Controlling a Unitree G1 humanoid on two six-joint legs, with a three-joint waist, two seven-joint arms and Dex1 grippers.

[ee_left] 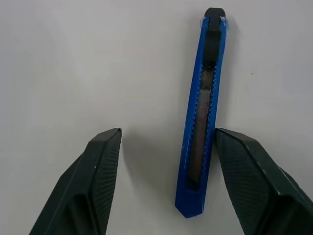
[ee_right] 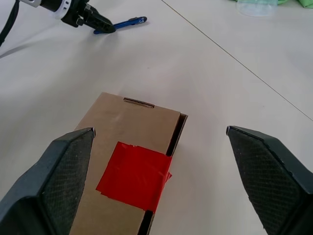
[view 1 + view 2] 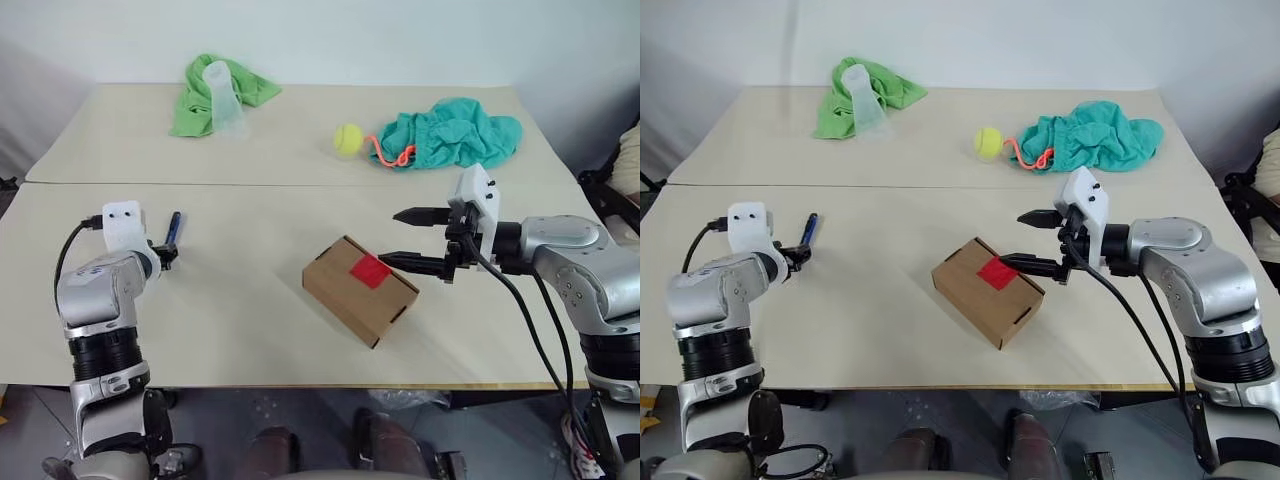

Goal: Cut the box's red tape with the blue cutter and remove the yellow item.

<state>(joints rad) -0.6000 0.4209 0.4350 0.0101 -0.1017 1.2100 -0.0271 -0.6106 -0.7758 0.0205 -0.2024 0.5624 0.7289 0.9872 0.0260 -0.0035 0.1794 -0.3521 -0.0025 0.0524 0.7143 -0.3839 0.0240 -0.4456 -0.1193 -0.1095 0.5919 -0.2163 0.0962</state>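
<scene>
Table (image 3: pixel 250 330): pale, wide, with a seam running across the middle.
Box (image 3: pixel 360 289): brown cardboard, closed, lying near the front edge, a little right of centre, turned at an angle.
Red tape (image 2: pixel 134 176): square patch across the flap seam on top of the box, uncut.
Blue cutter (image 1: pixel 202 110): lying flat on the table at the left, well apart from the box, between the left fingers, close against one and clear of the other.
Left gripper (image 1: pixel 166 183): fingers apart, low over the table, straddling the cutter's near end, not clamped on it.
Right gripper (image 3: pixel 418 240): fingers spread wide, hovering just above the right end of the box, holding nothing.
Tennis ball (image 3: pixel 347 139): yellow-green, far side of the table, beside an orange-pink cord (image 3: pixel 388 154).
Teal cloth (image 3: pixel 460 133): crumpled at far right.
Green cloth (image 3: pixel 215 92): crumpled at far left, with a clear plastic cup (image 3: pixel 226 105) lying on it.
Yellow item: cannot tell where.
</scene>
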